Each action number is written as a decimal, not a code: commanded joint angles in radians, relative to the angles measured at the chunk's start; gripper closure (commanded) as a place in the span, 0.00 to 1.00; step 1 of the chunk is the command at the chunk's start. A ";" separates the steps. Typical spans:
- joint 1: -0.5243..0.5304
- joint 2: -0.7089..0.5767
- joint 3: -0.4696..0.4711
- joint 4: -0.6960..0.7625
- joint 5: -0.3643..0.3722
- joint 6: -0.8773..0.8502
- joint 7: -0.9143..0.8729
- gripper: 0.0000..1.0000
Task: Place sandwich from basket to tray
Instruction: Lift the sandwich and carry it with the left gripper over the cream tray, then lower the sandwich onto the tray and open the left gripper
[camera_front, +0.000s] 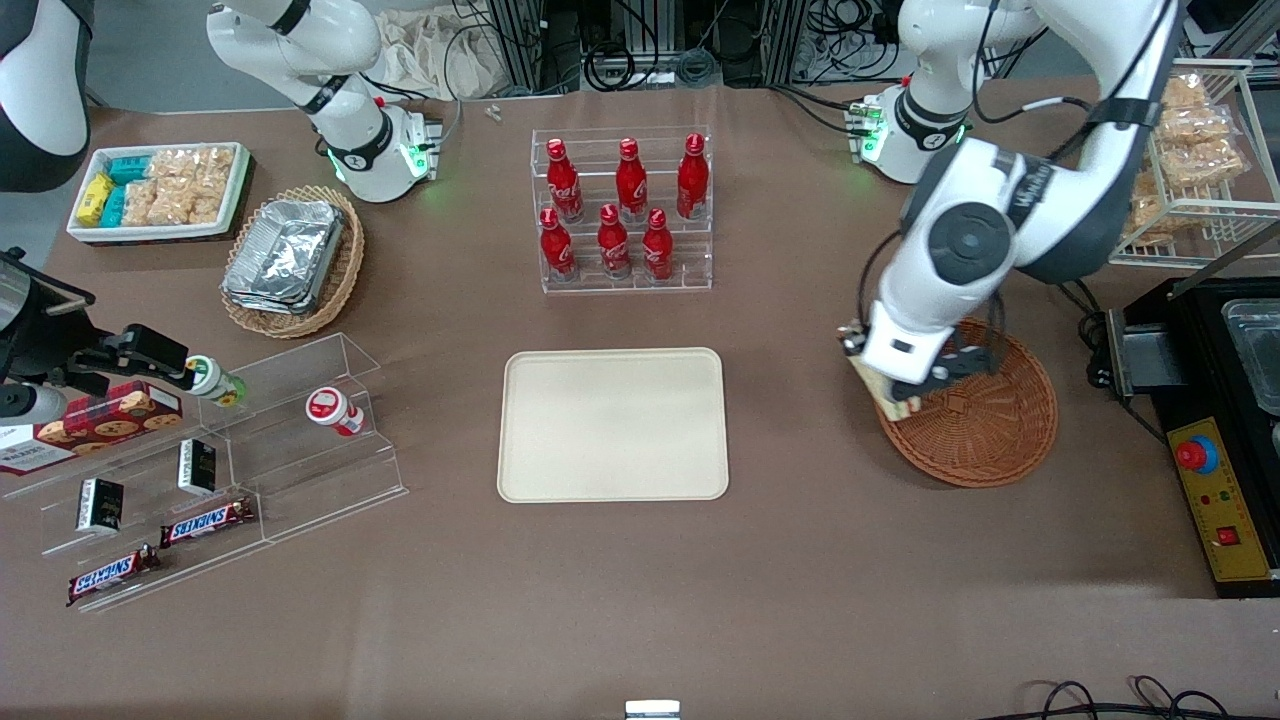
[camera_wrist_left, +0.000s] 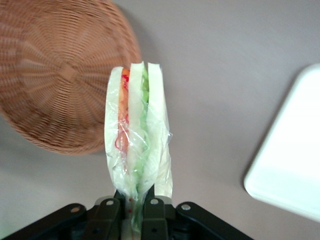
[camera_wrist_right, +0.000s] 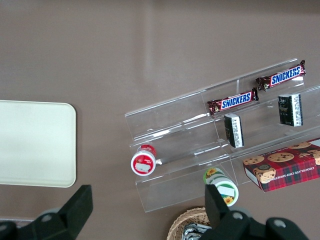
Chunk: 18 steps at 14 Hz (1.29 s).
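Plastic-wrapped sandwich (camera_wrist_left: 136, 131): light, soft, slippery; held at one edge.
Gripper (camera_wrist_left: 131, 210): clenched on sandwich, over basket (camera_front: 985, 420) rim.
Tray (camera_front: 613, 424): bare.

Brown table (camera_front: 800, 560) with tray (camera_front: 613, 424), basket (camera_front: 985, 425)

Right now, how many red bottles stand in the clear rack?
6 red bottles in the clear rack: three on the upper step, three on the lower step, nearer the front camera. None seems hidden. The gripper holds the sandwich above the basket rim.
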 joint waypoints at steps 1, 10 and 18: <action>-0.050 0.124 -0.060 0.106 0.013 0.014 -0.016 1.00; -0.306 0.528 -0.048 0.291 0.395 0.220 -0.165 1.00; -0.320 0.629 -0.048 0.304 0.476 0.307 -0.166 0.93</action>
